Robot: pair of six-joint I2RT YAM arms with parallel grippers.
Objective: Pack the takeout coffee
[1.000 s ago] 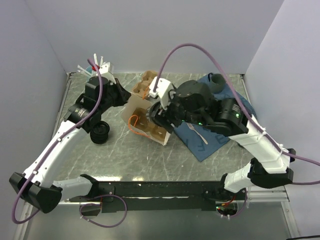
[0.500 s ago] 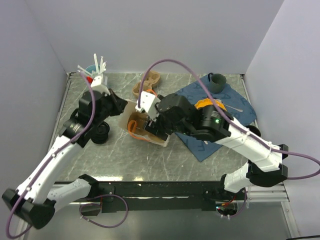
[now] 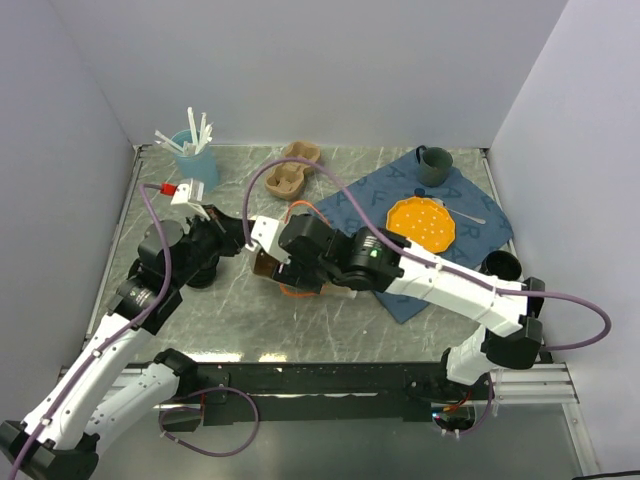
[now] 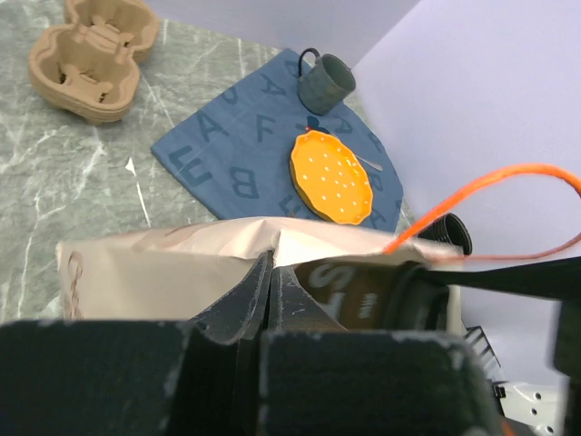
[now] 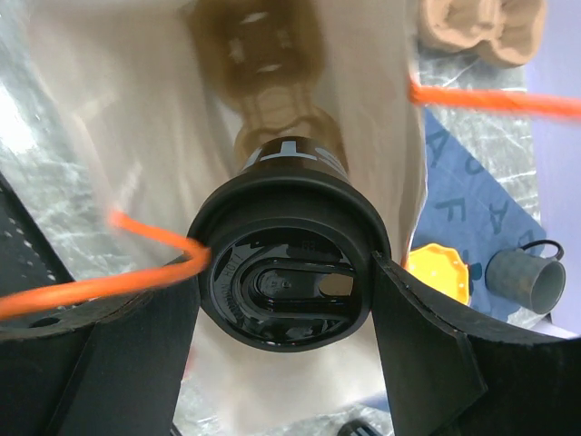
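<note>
Left gripper: fingers pressed together on the top edge of the paper bag, pinching a fold of it. I take this as holding the mouth up and steady.
Right gripper: fingers spread wide and clamped on either side of the coffee cup, close under its black lid.
Where the coffee is: off the table in the right gripper's hold, at the open mouth of the bag. The lid faces the wrist camera and the base points into the bag.
Why so: one arm keeps the bag open while the other brings the cup in. The floppy paper would likely fold shut otherwise.
Bag handles: orange cord loops. One curves up against the left edge of the lid and might snag.
Inside the bag: a blurred brown moulded shape beyond the cup, likely a cup tray, though I cannot be sure.
Hidden: from above, the right arm covers most of the bag and all of the cup. How deep the cup sits cannot be told.
Elsewhere: a spare cardboard tray; an orange plate and a mug on a blue cloth; a second black cup just beside the cloth.
</note>
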